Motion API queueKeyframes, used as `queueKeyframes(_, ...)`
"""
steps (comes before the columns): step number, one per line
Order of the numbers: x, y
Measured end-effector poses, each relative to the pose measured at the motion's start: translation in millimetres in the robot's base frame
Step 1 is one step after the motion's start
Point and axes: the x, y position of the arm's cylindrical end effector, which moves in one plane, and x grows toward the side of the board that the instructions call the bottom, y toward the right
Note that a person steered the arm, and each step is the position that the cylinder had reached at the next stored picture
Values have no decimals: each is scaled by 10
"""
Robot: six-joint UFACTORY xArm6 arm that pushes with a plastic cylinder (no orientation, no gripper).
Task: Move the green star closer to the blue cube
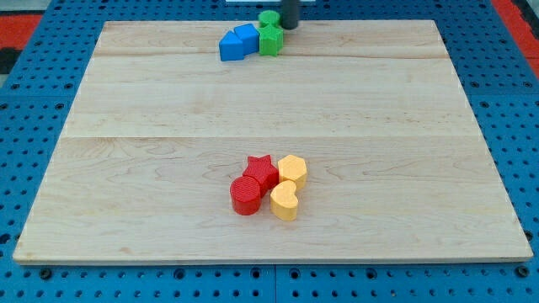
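Note:
The green star [270,40] lies near the board's top edge and touches the right side of the blue cube [248,36]. A second blue block [228,47] sits against the cube's left. Another green block [268,18], shape unclear, lies just above the star. My tip [289,27] is at the view's top, just right of the upper green block and up and right of the star.
The wooden board [269,109] rests on a blue pegboard table. Lower in the middle a red star [262,171], a red cylinder [246,195], a yellow hexagon [292,169] and a yellow heart [285,201] sit in a tight cluster.

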Motion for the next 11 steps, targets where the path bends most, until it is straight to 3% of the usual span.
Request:
queueKeyframes(1, 176, -255)
queueKeyframes(4, 187, 793)
queueKeyframes(5, 747, 1021)
queueKeyframes(6, 1014, 834)
queueKeyframes(8, 683, 494)
queueKeyframes(11, 611, -4)
